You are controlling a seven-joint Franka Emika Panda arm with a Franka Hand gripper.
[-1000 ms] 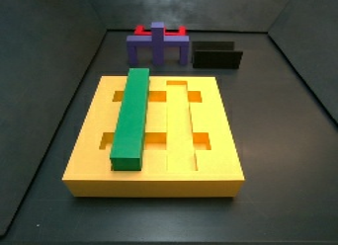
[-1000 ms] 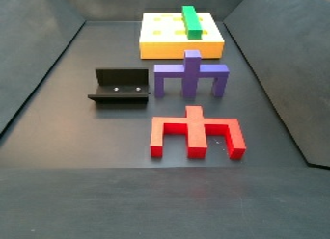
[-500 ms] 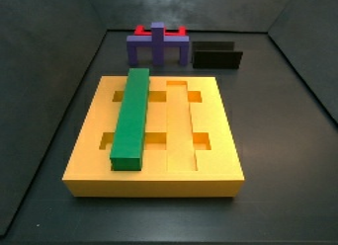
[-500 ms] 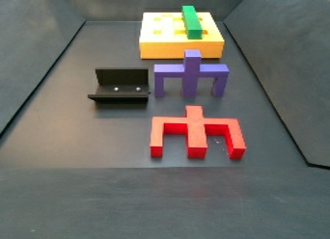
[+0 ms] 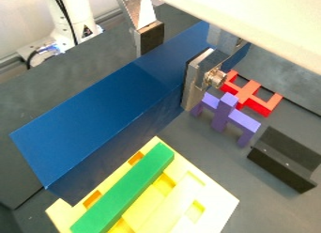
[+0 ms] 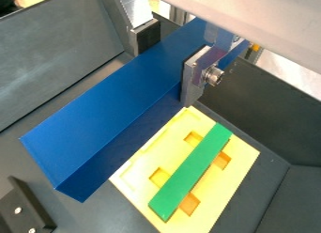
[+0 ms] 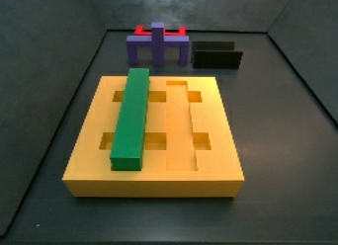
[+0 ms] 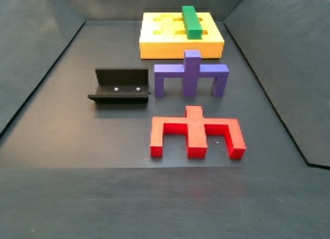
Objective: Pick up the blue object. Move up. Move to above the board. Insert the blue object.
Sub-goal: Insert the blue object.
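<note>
In both wrist views my gripper [image 5: 175,60] [image 6: 172,56] is shut on the blue object [image 5: 113,115] [image 6: 113,115], a long dark-blue bar clamped between the silver fingers and held high in the air. Below it lies the yellow board [image 5: 201,210] [image 6: 138,178], with a green bar [image 5: 119,194] [image 6: 194,171] seated in one lengthwise groove. Both side views show the board [image 7: 158,180] [image 8: 161,46] and the green bar [image 7: 130,116] [image 8: 191,21]. Neither side view shows the gripper or the blue object.
A purple block with legs [image 8: 191,77] [image 7: 154,46] [image 5: 226,115] stands on the floor beyond the board. A red legged piece [image 8: 194,132] [image 5: 251,94] lies past it. The dark fixture [image 8: 119,87] [image 7: 218,56] [image 5: 286,162] stands beside the purple block.
</note>
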